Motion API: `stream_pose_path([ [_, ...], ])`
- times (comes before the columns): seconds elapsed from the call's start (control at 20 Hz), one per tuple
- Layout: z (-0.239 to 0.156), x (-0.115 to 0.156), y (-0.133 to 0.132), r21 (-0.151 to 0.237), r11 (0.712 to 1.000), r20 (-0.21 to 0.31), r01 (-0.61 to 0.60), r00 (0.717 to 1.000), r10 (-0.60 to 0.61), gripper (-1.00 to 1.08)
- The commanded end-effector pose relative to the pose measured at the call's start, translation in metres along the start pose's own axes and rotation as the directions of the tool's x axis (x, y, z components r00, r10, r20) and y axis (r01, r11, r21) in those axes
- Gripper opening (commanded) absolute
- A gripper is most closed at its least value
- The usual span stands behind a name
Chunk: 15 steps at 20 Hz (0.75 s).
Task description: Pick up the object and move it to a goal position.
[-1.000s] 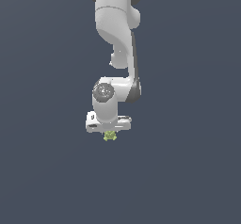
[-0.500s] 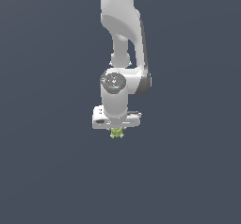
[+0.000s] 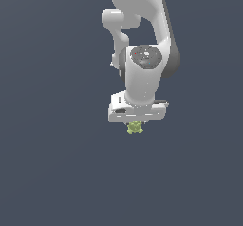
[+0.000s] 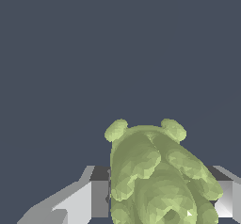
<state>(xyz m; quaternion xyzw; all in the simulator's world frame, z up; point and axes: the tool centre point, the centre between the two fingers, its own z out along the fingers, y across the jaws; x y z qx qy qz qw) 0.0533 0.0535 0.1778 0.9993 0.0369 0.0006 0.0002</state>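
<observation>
The object [image 3: 135, 127] is a tiny yellow-green lumpy thing with small nubs, hanging just under the white arm's hand in the exterior view. My gripper [image 3: 135, 125] is shut on it and holds it in the air. In the wrist view the object [image 4: 157, 176] fills the space between the two grey fingers [image 4: 87, 195], which press on it from both sides. No goal mark shows in either view.
Only a plain dark grey-blue background [image 3: 47, 173] shows around the arm [image 3: 142, 40] in both views.
The arm has moved toward the exterior view's right, and its hand sits slightly higher in the frame, with the object still held in the gripper.
</observation>
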Motion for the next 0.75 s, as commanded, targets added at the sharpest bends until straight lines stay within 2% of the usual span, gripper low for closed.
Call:
stream_pose_path([
  [0.0,-0.021,0.004,-0.016,0.000,1.000,0.001,-0.001,1.000,0.001,-1.00],
  [0.35,-0.056,0.014,-0.044,0.000,1.000,0.001,-0.001,1.000,0.001,-1.00],
  [0.7,-0.066,0.018,-0.051,0.000,1.000,0.001,-0.001,1.000,0.001,-1.00],
])
